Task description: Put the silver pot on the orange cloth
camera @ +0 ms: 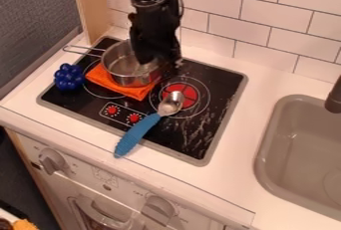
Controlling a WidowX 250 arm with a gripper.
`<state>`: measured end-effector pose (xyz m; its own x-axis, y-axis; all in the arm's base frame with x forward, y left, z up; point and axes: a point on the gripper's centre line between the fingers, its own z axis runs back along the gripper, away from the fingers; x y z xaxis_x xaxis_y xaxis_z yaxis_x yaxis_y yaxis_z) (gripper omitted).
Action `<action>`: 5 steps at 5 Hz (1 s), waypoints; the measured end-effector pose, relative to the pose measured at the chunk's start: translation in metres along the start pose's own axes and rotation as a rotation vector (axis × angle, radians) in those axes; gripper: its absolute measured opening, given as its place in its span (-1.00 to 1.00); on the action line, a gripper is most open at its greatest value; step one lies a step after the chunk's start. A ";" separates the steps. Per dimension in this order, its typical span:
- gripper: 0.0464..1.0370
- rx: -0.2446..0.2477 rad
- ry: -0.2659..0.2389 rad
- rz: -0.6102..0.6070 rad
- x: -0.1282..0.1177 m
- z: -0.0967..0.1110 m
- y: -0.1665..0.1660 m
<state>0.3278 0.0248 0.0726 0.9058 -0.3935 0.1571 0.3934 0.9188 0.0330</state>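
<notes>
A blue-handled spoon lies near blue grapes.

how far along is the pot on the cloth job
Looks done: the silver pot appears to sit on the orange cloth, which shows past its base. In hand: the gripper is at the pot, though whether it grips is unclear. Left: probably just letting go, if holding, and moving clear.

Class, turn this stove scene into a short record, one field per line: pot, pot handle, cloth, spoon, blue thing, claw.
pot: silver, on the cloth
pot handle: wire loop, toward upper left
cloth: orange, on the stovetop
spoon: metal bowl over red burner, blue handle past front edge
blue thing: bumpy, at stovetop's left
claw: black, at pot's right side
</notes>
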 end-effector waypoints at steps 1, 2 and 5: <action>0.93 0.022 0.034 0.109 -0.005 0.003 -0.014; 0.93 0.044 0.060 0.178 -0.006 0.006 -0.022; 0.93 0.049 0.054 0.231 -0.008 0.009 -0.027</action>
<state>0.3084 0.0031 0.0797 0.9784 -0.1730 0.1128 0.1682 0.9844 0.0507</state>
